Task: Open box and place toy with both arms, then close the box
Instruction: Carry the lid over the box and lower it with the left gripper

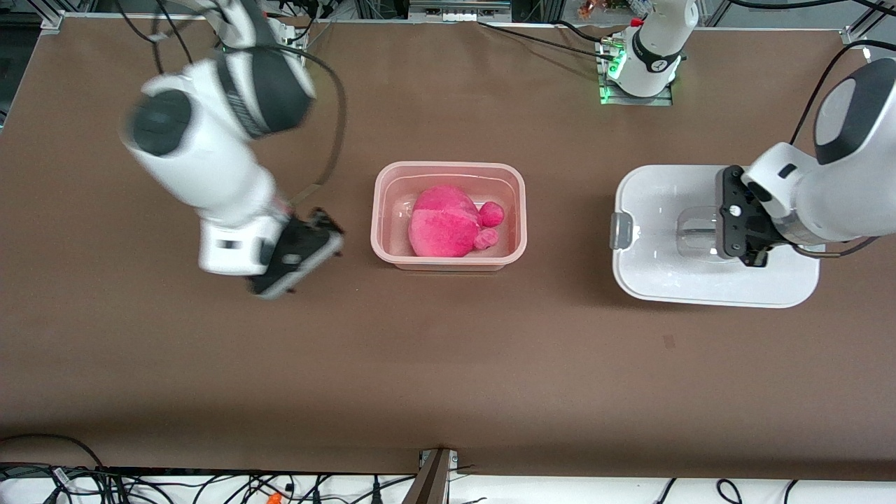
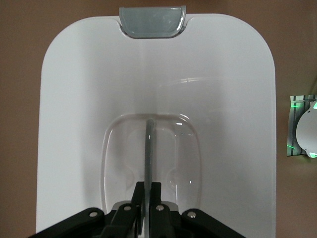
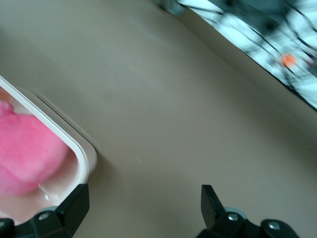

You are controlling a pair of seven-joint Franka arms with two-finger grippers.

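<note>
A: Where is the round bright-pink plush toy (image 1: 445, 222)?

B: It lies inside the translucent pinkish plastic box base (image 1: 449, 260), in the middle of the brown surface (image 1: 448, 364). The base is uncovered.

A: And the white lid with grey side clips (image 1: 654, 273)?

B: It is held up in the air toward the left arm's end, well apart from the base. The left tool (image 2: 147, 198) is closed on its clear recessed handle (image 2: 149, 148).

A: The right tool (image 3: 143, 203)?

B: It is spread wide, holding nothing, over bare surface just beside the base.
</note>
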